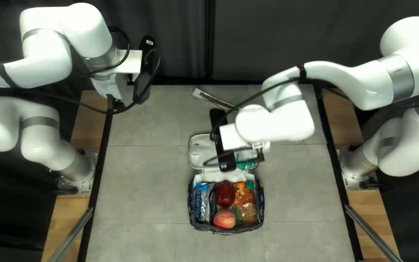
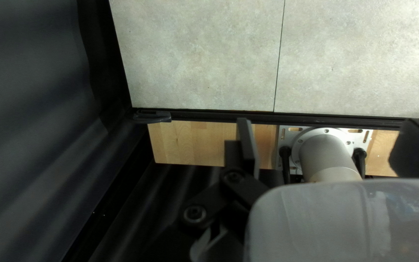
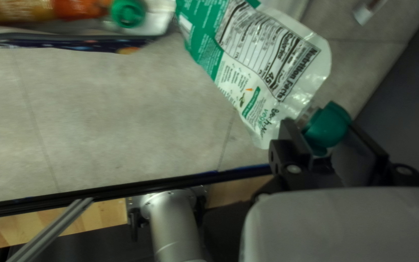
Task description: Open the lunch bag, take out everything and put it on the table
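Top left view: open lunch bag (image 1: 194,222) holds fruit (image 1: 224,219), packets (image 1: 246,205); right fingers (image 3: 290,143) pinch a pouch (image 3: 264,62), left fingers (image 2: 246,142) gape empty.

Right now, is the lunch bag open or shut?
Open: the lunch bag has its lid flipped back, with fruit and an orange pouch visible inside.

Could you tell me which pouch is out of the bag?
The green pouch, held by its cap in the right gripper; the orange pouch lies in the bag.
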Controlling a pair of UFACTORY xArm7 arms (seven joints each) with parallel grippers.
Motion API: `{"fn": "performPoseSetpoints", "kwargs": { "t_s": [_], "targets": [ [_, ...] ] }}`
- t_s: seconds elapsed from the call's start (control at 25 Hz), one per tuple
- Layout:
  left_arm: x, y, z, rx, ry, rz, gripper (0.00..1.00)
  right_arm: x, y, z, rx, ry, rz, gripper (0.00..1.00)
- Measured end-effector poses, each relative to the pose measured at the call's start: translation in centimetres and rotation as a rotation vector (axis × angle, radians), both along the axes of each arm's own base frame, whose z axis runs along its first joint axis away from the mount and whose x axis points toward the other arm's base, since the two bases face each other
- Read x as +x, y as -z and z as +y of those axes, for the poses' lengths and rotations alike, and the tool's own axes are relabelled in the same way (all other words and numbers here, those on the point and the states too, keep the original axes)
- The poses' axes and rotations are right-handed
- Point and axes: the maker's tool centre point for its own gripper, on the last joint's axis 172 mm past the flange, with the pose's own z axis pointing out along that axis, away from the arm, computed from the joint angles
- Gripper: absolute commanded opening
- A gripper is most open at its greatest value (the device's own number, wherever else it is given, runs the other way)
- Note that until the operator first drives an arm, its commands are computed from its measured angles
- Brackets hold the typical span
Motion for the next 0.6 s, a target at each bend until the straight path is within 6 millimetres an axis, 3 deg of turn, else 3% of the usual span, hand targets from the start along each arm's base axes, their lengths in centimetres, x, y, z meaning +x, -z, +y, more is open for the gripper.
{"fn": "performPoseSetpoints", "kwargs": {
  "t_s": [0.2,0.6],
  "targets": [
    [0.0,0.0,0.0,0.000,0.000,0.000,1.00,-1.7,1.4,-2.9,0.000,0.033,0.011,0.00],
    [0.0,0.0,0.0,0.000,0.000,0.000,1.00,-6.6,3.7,-11.3,-0.012,0.116,0.008,0.00]
  ]
}}
